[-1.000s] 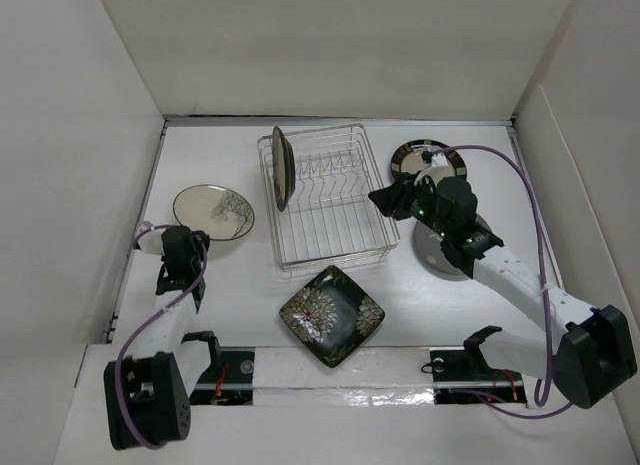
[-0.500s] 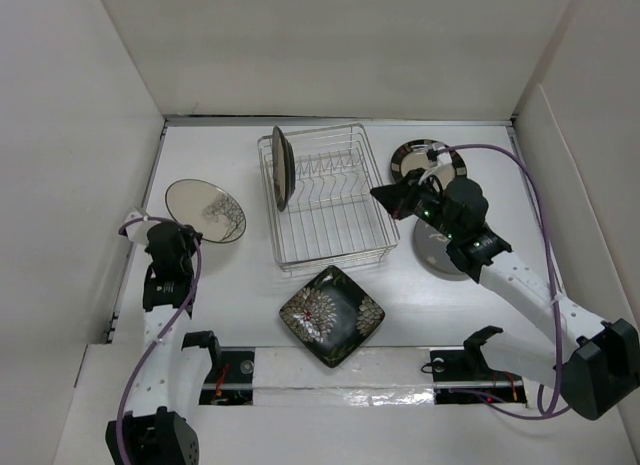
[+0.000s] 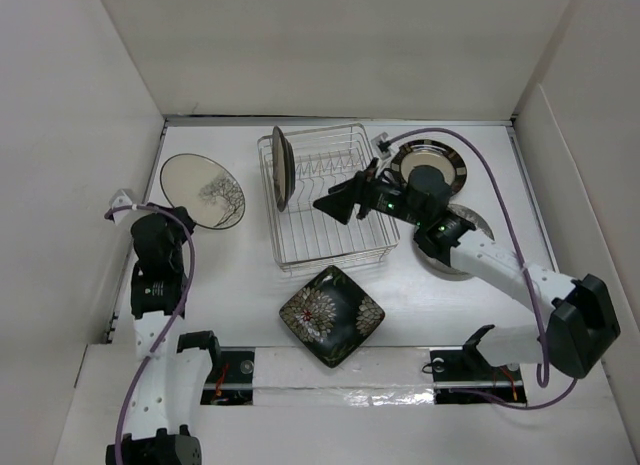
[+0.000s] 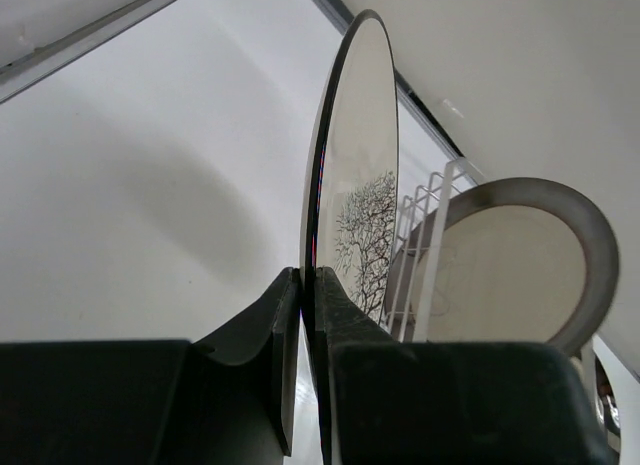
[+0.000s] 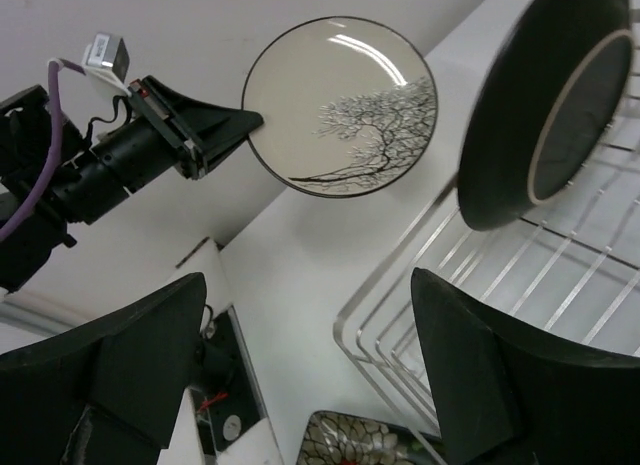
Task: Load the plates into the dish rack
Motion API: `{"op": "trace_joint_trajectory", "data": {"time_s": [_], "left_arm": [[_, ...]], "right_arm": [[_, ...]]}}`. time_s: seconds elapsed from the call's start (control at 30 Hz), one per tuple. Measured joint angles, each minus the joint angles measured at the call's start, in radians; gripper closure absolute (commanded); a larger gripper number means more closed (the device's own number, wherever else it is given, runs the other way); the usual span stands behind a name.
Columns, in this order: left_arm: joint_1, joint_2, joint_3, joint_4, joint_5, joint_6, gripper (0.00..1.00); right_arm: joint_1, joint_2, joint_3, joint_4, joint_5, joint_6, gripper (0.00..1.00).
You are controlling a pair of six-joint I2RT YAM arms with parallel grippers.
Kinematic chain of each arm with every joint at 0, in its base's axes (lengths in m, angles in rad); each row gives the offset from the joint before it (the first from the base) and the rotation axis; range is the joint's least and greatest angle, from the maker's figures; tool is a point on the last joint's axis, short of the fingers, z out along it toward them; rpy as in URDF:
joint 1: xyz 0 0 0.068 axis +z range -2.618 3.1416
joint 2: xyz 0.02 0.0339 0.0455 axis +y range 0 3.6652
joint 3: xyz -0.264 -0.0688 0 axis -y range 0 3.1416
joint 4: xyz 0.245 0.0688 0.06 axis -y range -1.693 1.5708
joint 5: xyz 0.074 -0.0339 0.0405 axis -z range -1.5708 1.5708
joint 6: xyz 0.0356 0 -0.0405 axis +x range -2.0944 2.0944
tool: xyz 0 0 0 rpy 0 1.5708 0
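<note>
One plate home so far: a round dark-rimmed plate (image 3: 282, 167) stands on edge among the tines at the left end of the dish rack (image 3: 335, 233), its pale centre plain in the left wrist view. The next one is in the air. The left gripper (image 3: 172, 215) is clenched on the rim of the cream branch-pattern plate (image 3: 200, 190), a finger on each face, and the plate is up off the white table (image 3: 230, 275), tipped steeply, just left of the rack with its patterned face turned toward it. From here that plate looks bound for a slot beside the one standing there, and the job will be to turn its edge in line with the tines. The right gripper (image 3: 338, 197) hangs over the middle of the rack, jaws spread wide and holding nothing. That leaves three lying flat. The black square flower plate (image 3: 331, 316) sits on the table in front of the rack, clear of it. A round plate with a black-and-pale banded rim (image 3: 452, 163) lies to the right of the rack toward the back. A grey round plate (image 3: 445, 264) lies right of the rack too, mostly under the right arm, so its design cannot be made out. By my count that is one racked, one in hand, three to go, so it's early days.
</note>
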Motion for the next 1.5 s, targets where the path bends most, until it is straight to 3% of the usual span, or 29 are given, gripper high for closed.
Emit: {"op": "trace_joint_trajectory", "data": {"time_s": [0.37,0.7,1.1,1.2,1.37,1.43,1.5], "left_arm": [[-0.029,-0.018,0.171,-0.029,0.063,0.021,1.00],[-0.045,-0.024,0.268,-0.047,0.204,-0.014,1.00],[-0.047,-0.018,0.272,-0.016,0.412,-0.116,1.00],[-0.047,-0.012,0.272,0.004,0.452,-0.133,1.00],[-0.047,0.005,0.271,0.012,0.497,-0.145,1.00],[-0.035,0.005,0.257,0.024,0.479,-0.139,1.00],[-0.026,0.005,0.238,0.030,0.468,-0.138,1.00]], "right_arm": [[0.103,0.281,0.236,0.041,0.004,0.128,0.06],[0.102,0.398,0.347,0.034,0.037,0.178,0.03],[0.049,0.505,0.437,0.039,-0.012,0.216,0.04],[0.031,0.529,0.441,0.047,-0.044,0.229,0.15],[0.030,0.537,0.442,0.130,-0.104,0.270,0.67],[0.019,0.538,0.439,0.187,-0.119,0.328,0.97],[0.002,0.534,0.433,0.269,-0.142,0.385,1.00]]}}
